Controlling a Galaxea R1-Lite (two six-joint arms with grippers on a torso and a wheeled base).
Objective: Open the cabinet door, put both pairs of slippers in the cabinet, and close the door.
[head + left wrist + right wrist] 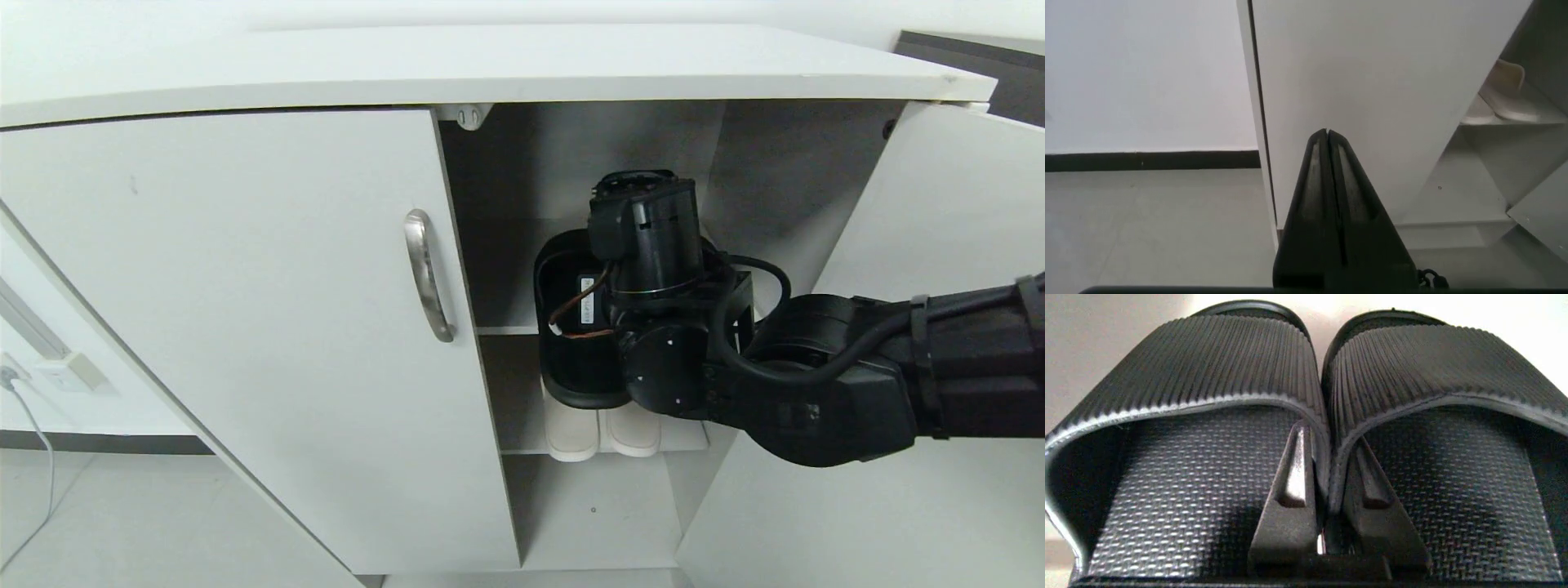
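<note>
On my right wrist feed the right claw (1329, 441) was closed down to a narrow gap, its two fingers (1294, 498) reaching in under the ribbed straps of the black slippers (1233, 367), one finger in each slipper. The touching inner walls of the pair were pinched between them. The head feed hid that grip behind the wrist of the right arm (816, 384), which came in from the right edge of the frame. It did show the black slippers (571, 327) just right of centre, inside the open half of the cabinet (490, 65) and crossing the front edge of the upper shelf (506, 331). I could not tell whether they rested on it. Directly below them the white slippers (600, 429) sat side by side on the lower shelf (686, 441), heels toward me. The right door (939, 245) stood swung open at the right of the frame, and the left door (245, 286) with its metal handle (424, 273) was closed. The left wrist feed showed the left claw (1327, 135) at bottom centre, its fingers pressed fully together with nothing between them, pointing at the face of the closed left door (1388, 98). It also caught the white slippers (1507, 86) at the upper right, seen from the side on their shelf.
</note>
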